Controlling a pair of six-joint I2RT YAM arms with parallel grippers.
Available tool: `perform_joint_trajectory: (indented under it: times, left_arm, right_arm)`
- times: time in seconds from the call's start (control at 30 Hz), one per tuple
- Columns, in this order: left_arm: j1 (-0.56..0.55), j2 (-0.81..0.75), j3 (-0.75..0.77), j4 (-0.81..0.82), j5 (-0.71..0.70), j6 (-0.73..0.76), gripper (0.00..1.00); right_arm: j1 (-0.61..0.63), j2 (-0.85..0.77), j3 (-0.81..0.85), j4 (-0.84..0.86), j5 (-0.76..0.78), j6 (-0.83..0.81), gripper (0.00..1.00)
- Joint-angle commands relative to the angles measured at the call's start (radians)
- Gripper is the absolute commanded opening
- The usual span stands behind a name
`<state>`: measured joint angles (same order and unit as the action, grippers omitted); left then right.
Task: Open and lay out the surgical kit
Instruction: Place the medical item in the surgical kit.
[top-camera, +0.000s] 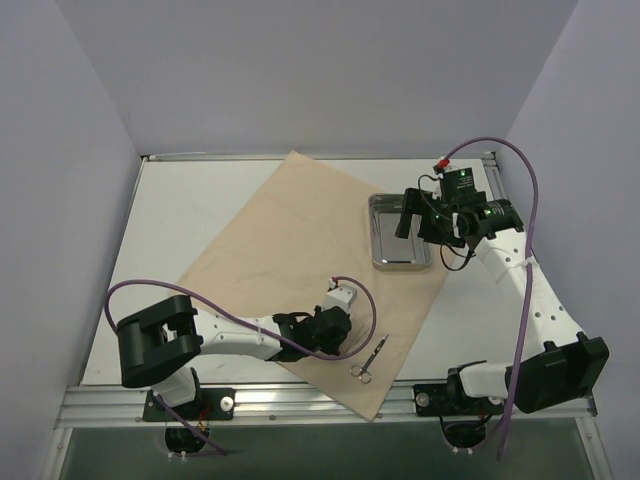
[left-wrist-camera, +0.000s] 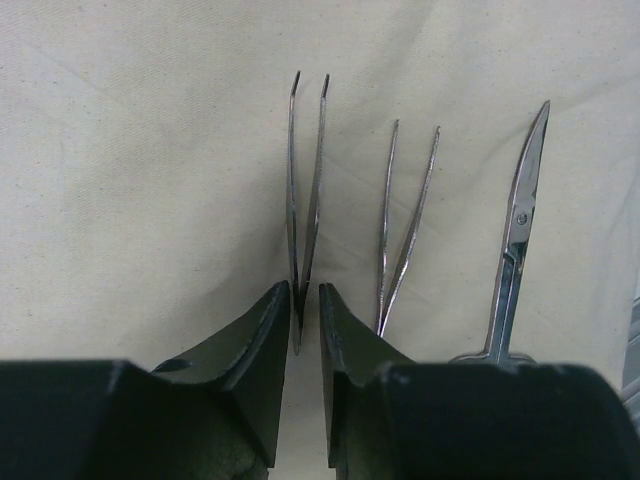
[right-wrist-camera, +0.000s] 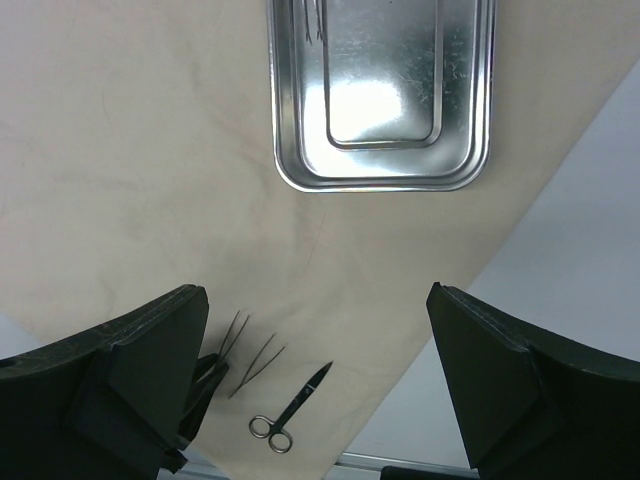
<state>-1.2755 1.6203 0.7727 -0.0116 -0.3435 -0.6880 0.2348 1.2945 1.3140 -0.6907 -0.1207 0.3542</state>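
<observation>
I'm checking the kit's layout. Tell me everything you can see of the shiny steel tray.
The shiny rectangular steel tray has rounded corners, a raised rim and a stepped, mirror-bright floor. It lies flat on the unfolded beige wrap sheet near its right corner. It holds a thin pair of tweezers. The right gripper hangs above, jaws open, not touching it.

Tan wrap sheet is spread flat on the table, turned like a diamond. The shiny steel tray sits on its far right corner and holds a thin pair of tweezers, though the glare's rough. Tweezers, a second pair and closed scissors lie side by side by the near corner, not touching.
</observation>
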Motion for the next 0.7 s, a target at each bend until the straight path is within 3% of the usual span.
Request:
perform_joint_trajectory:
  times: [0.0,0.2,0.67]
  left_arm:
    - [-0.005,-0.023,-0.012,-0.076,-0.011,-0.013,0.29]
    - [-0.002,-0.126,-0.021,-0.122,-0.046,0.018,0.43]
    - [0.057,-0.246,0.062,-0.212,-0.012,0.149,0.47]
  right_arm:
    - [-0.006,0.002,-0.002,0.014,-0.01,-0.003,1.0]
    - [-0.006,0.034,0.034,0.025,-0.019,0.005,1.0]
    - [-0.005,0.104,0.068,0.057,-0.022,0.005,1.0]
